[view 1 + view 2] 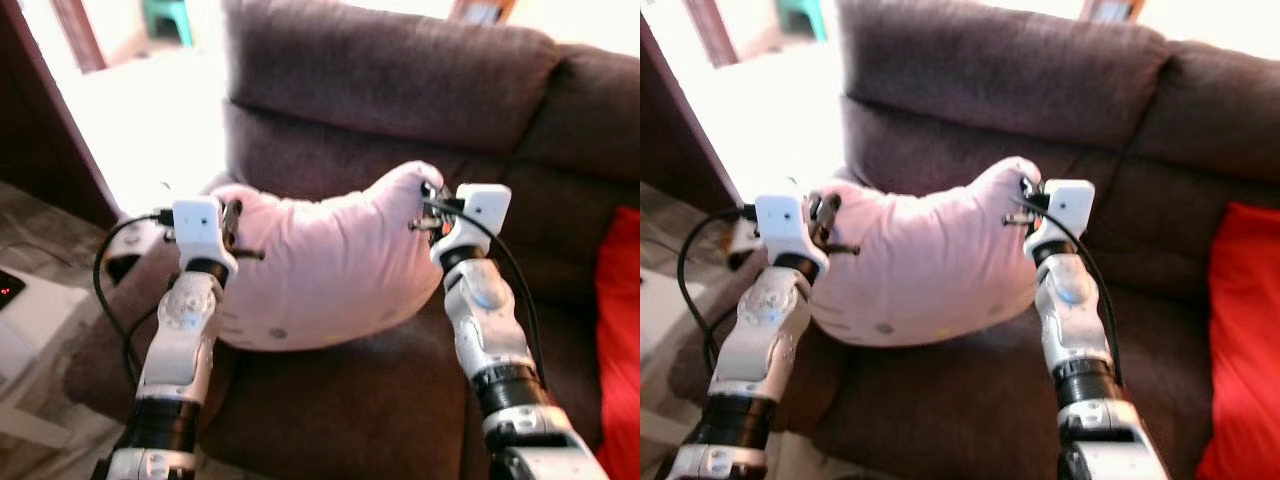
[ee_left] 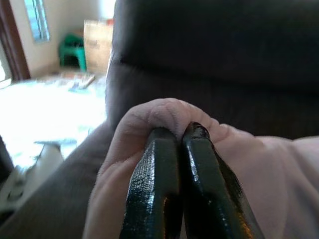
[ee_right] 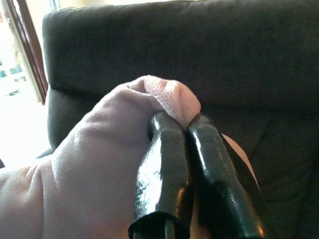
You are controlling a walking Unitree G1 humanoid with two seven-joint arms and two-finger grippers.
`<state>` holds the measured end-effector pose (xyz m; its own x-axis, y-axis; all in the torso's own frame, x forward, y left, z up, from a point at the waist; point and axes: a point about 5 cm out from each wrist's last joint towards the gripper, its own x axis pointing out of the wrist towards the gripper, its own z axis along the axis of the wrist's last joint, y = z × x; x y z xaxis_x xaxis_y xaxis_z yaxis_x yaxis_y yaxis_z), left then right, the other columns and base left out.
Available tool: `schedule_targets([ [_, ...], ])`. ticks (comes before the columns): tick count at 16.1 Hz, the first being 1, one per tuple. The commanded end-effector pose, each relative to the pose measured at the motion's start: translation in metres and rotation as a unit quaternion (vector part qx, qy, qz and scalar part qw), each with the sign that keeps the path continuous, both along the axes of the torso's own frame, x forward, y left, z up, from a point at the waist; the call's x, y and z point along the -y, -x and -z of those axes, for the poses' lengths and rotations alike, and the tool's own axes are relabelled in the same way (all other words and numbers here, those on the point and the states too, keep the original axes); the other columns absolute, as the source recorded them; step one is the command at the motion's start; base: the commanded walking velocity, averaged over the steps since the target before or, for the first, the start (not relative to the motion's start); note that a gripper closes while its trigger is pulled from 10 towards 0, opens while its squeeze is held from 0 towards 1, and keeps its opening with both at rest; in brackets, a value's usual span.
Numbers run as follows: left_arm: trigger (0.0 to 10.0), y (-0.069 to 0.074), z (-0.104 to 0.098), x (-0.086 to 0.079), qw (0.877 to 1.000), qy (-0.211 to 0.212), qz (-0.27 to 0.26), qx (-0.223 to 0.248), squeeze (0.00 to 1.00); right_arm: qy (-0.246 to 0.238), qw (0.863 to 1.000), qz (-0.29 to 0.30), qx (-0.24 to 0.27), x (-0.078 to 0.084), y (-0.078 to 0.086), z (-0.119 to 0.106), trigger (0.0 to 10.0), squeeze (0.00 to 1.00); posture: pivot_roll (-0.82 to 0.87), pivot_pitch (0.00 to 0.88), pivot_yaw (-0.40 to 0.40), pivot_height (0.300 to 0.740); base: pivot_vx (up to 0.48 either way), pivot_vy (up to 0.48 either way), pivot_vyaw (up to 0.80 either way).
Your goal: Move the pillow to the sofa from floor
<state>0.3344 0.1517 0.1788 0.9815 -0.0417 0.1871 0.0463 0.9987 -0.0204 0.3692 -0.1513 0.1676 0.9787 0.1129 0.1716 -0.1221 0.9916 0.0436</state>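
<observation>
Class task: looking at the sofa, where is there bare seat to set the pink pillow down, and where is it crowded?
Bare brown sofa seat lies under the soft pink pillow, between both arms. The left gripper and right gripper each pinch a pillow corner. A red cushion crowds the right end.

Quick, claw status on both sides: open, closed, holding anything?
Left claw: closed, pinching one corner of the pink pillow.
Right claw: closed, pinching the pillow's opposite corner, over the sofa seat.

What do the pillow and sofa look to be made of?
Pillow: soft pale pink plush, probably fleece; it puckers where the left gripper and right gripper pinch it. Sofa: dark brown matte fabric, likely microfibre or suede-like, without shine.
</observation>
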Motion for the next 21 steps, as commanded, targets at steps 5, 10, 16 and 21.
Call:
schedule_targets([
  [5,10.0,-0.004,-0.017,0.016,0.996,0.051,0.065,-0.021,0.00,0.046,0.998,-0.031,-0.014,-0.011,-0.032,-0.032,10.0,0.00,0.15,0.121,-0.104,0.740,0.000,0.000,0.00],
  [10,10.0,0.021,-0.006,0.026,0.982,0.012,0.175,-0.074,0.00,0.043,0.997,-0.046,-0.036,-0.033,-0.043,-0.043,10.0,0.00,0.19,0.140,-0.123,0.740,0.000,0.000,0.00],
  [16,10.0,0.028,-0.037,0.012,0.986,0.079,0.145,-0.034,0.00,0.013,0.995,-0.082,-0.046,-0.060,-0.043,-0.041,10.0,0.00,0.19,0.179,-0.140,0.740,0.000,0.000,0.00],
  [21,10.0,0.025,-0.043,-0.013,0.993,0.089,0.070,-0.025,0.00,-0.009,0.991,-0.129,-0.032,-0.089,-0.039,-0.048,10.0,0.00,0.20,0.192,-0.150,0.740,0.000,0.000,0.00],
])
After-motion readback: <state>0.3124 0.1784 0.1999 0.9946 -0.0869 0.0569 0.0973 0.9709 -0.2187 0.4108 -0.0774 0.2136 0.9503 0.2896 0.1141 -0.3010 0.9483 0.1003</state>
